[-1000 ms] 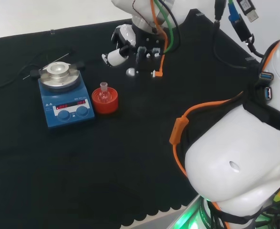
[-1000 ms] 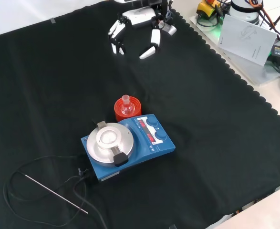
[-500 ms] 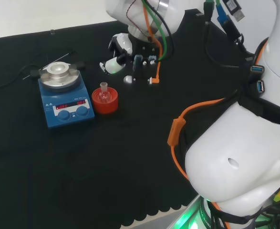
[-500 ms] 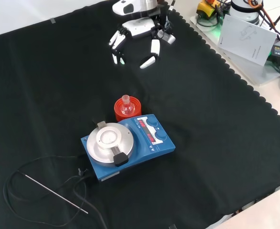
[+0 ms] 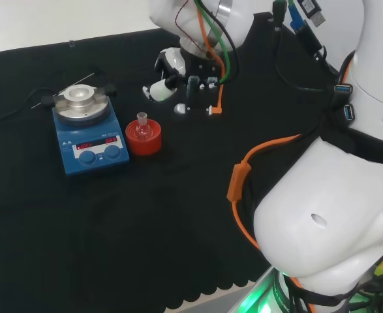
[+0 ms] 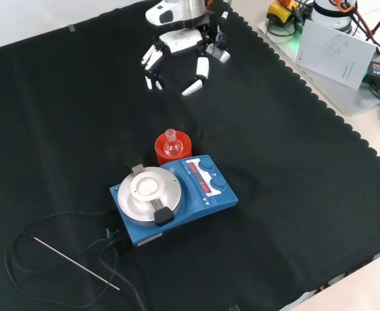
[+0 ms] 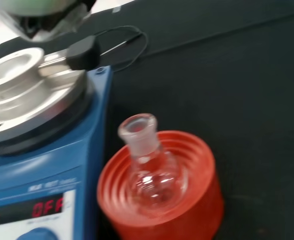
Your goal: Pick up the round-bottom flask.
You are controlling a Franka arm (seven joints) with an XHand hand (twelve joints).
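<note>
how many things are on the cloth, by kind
round-bottom flask: 1
red ribbed ring stand: 1
blue hotplate stirrer: 1
thin metal rod: 1
black cable: 1
total: 5

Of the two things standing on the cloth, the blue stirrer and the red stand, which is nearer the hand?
The red stand, with the flask seated in it. In the front view it lies between the open hand and the blue stirrer.
</note>
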